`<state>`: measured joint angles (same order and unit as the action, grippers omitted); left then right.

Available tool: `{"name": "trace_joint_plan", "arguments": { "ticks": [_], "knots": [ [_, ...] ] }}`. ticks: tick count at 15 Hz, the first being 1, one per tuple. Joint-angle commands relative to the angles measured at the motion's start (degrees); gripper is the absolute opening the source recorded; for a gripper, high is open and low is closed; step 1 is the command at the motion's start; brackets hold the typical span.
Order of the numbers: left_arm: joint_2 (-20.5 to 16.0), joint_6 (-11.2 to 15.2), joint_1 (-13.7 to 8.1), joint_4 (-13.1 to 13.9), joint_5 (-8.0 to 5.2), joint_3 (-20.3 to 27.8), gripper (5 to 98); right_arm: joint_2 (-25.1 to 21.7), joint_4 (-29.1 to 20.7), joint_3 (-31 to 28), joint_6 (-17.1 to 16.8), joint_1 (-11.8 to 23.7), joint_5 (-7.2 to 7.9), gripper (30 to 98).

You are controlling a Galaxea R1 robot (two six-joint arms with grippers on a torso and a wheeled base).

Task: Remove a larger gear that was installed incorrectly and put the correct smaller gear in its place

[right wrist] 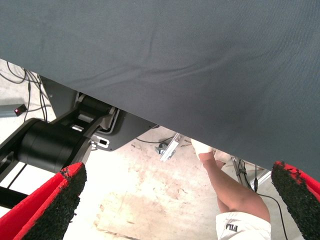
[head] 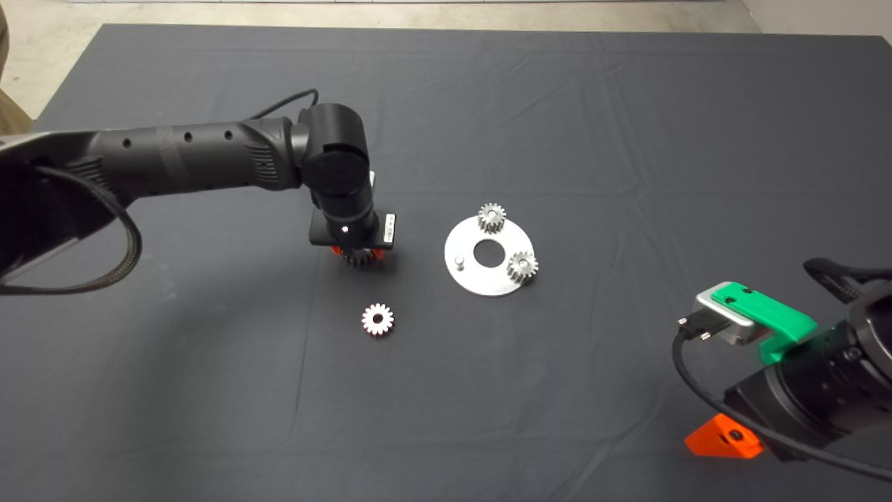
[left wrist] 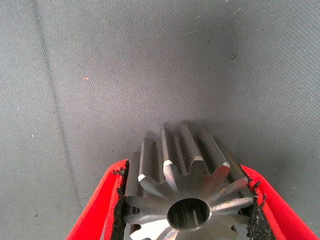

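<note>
- Nearest my left wrist camera is the larger gear (left wrist: 187, 195), dark steel with long pointed teeth, clamped between the 2 red fingers (left wrist: 102, 205), pads pressed on its toothed rim on both sides.
- From the head view I read the left gripper (head: 357, 255) as low over the mat (head: 209, 390), well to the left of the round plate (head: 468, 275), with the larger gear (head: 359, 259) showing just under it. I cannot tell whether the gear touches the cloth.
- The plate carries 2 pale gears (head: 491, 217), (head: 522, 265) and 1 bare pin (head: 458, 261) on its left side, which I judge to be the vacated spot.
- The smaller gear (head: 378, 319) lies flat on the mat, bore pointing up, just toward me from the left gripper and nearer it than anything else. So my next reach is a short move straight toward the near edge, fingers dropping over the rim from above.
- The left arm is far closer. The right gripper (right wrist: 175, 210) is parked at the lower right edge, fingers spread apart with nothing between them, its camera seeing floor and a person's leg (right wrist: 227, 187).
- First I must let go of the larger gear.
</note>
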<state>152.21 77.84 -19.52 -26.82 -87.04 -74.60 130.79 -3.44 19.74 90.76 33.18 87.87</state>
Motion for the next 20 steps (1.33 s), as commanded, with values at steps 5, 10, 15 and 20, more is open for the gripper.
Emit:
{"name": "trace_joint_plan", "arguments": {
  "ticks": [5, 10, 15, 20],
  "knots": [
    [0.07, 0.03, -1.40, -0.16, -0.50, 2.37, 47.0, 0.04, -1.57, -0.06, -0.06, 1.19, 3.01, 97.7],
    [-0.10, 0.03, -1.40, -0.16, -0.50, 3.07, 50.9, 0.00, -1.57, -0.06, -0.06, 1.19, 3.01, 97.7],
    [-0.55, 0.30, -1.58, -0.08, -1.03, 3.77, 58.5, -0.14, -1.57, -0.07, -0.06, 1.19, 3.01, 97.7],
    [-3.95, 5.32, -1.84, 0.36, -1.20, 9.71, 65.5, -0.22, -1.66, -0.07, -0.06, 1.19, 3.10, 97.7]
  ]
}}
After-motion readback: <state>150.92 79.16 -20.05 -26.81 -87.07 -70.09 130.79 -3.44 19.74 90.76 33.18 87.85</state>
